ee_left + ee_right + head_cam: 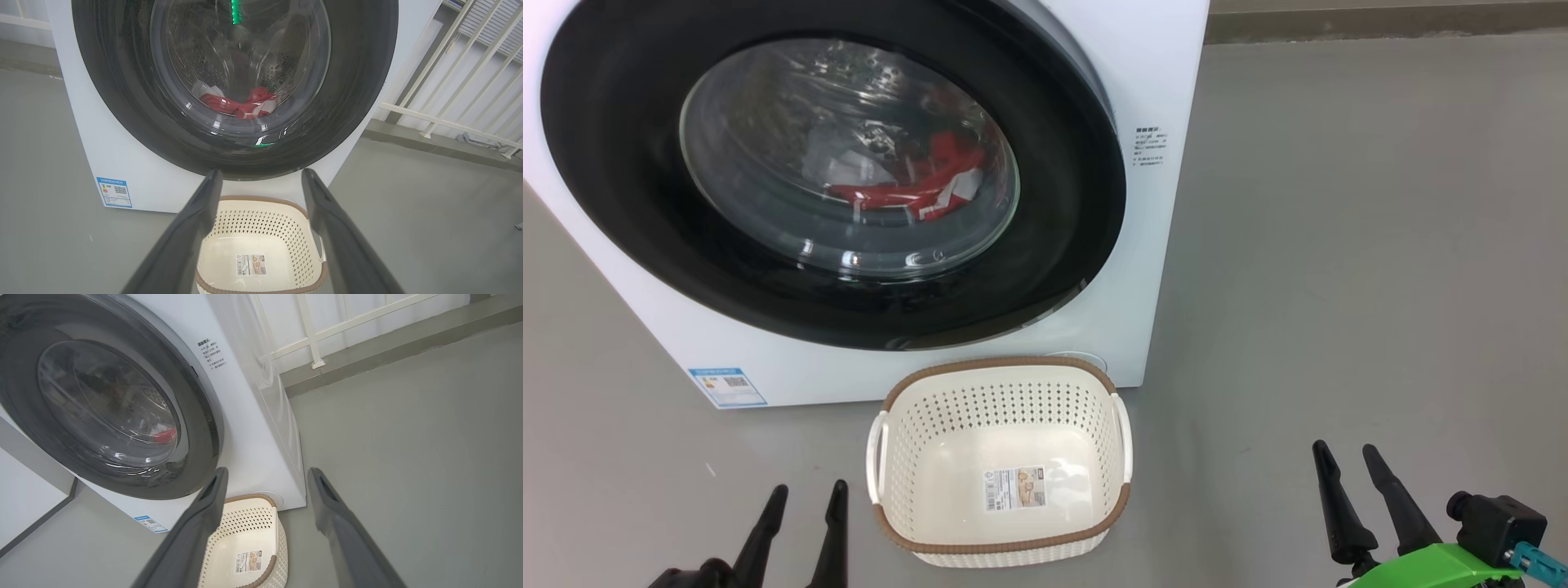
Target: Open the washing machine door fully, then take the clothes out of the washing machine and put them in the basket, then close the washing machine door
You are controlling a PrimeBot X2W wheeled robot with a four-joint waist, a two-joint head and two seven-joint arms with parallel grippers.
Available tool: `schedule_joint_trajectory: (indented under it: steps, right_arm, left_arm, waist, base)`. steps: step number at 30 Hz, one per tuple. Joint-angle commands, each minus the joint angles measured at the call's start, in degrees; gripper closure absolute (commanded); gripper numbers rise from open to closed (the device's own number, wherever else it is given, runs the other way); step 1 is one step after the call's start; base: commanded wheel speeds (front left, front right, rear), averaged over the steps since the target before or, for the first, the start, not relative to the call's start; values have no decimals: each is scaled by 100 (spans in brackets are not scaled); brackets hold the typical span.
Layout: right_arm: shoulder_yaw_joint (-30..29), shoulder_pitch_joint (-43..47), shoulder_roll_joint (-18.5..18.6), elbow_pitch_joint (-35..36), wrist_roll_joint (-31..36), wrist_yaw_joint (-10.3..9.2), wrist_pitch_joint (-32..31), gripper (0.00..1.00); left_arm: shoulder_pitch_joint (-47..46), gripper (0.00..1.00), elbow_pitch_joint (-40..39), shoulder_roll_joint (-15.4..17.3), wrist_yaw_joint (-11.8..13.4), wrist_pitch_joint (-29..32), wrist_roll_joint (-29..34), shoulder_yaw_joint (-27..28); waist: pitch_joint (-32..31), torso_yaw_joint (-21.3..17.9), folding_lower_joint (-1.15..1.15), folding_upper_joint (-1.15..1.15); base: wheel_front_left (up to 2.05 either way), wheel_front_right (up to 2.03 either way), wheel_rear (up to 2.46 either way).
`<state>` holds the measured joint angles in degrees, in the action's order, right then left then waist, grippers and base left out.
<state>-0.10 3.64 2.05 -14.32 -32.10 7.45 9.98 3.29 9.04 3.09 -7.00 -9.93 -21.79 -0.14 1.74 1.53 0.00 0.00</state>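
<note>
The white washing machine [1160, 98] stands on the floor with its door [629, 212] lying against its front, black rim and glass bowl facing me. Through the glass I see the red and white clothes [907, 192] low in the drum, as also in the left wrist view [241, 106]. The cream basket [1001, 363] sits empty on the floor just before the machine. My left gripper [809, 490] is open at the basket's left. My right gripper [1343, 449] is open at the basket's right. Both are well short of the door, nothing between their fingers.
Bare grey floor [1339, 245] stretches to the machine's right. A white railing [449, 81] on a low kerb runs behind and beside the machine, seen too in the right wrist view [310, 335]. A small blue label [727, 386] is low on the machine's front.
</note>
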Motion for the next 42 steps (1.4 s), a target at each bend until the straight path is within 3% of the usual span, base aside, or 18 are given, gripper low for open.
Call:
schedule_joint_trajectory:
  steps: [1,26,42]
  right_arm:
    - [82,5,81,181,167,3,92,0]
    - [-179,232,84,251,1352,3,496,0]
    - [-261,330,83,99,1182,3,502,0]
  left_arm:
    - [-61,0,-203,96,2,-94,203,145]
    - [22,0,-371,56,-38,-501,1774,333]
    - [66,0,17,35,-47,-507,1430,359]
  waist:
    - [9,1,0,0]
    - [75,33,0,0]
    - [26,-23,0,0]
  base:
    - [0,0,0]
    - [0,0,0]
    - [0,0,0]
